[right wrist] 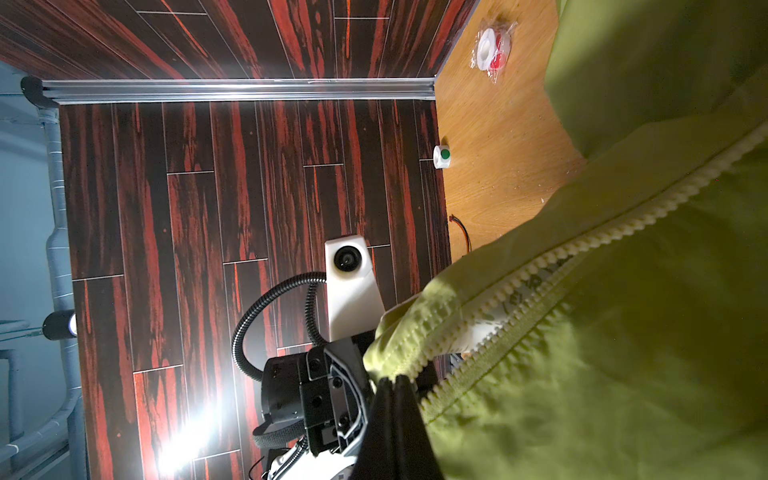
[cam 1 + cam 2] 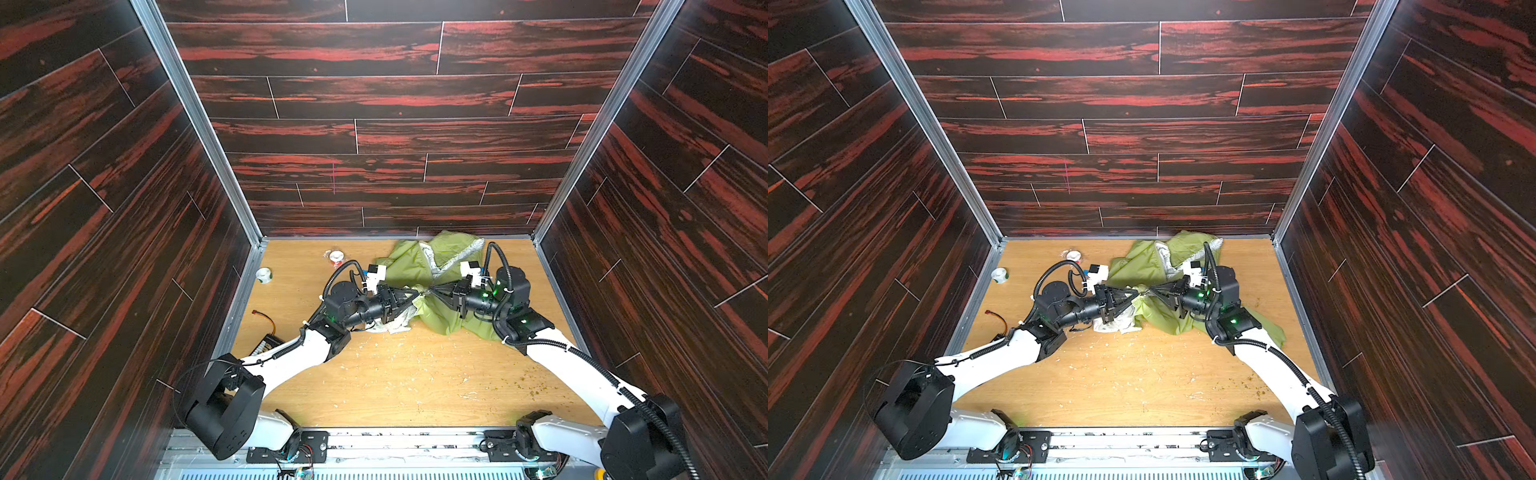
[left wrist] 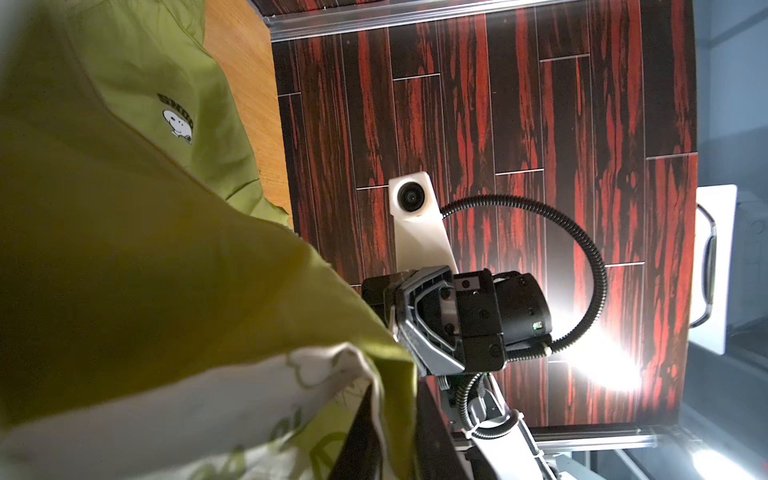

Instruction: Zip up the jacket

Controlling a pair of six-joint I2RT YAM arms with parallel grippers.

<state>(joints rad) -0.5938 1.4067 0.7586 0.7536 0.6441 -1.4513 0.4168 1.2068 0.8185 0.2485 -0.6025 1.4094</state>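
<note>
Left end effector (image 2: pixel 417 293) and right end effector (image 2: pixel 432 289) each clamp the jacket (image 2: pixel 409 262)

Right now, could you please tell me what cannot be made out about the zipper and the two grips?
- Zipper slider: in no view; in the right wrist view the zipper teeth end behind the right gripper.
- Left gripper: jacket fabric covers its jaws in the left wrist view.
- Both top views: where the grippers meet is too small.

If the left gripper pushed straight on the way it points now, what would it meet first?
Likely the jacket fabric bunched at its tip, then almost at once the right gripper, which faces the left gripper nearly tip to tip; their relative depth is unclear.
</note>
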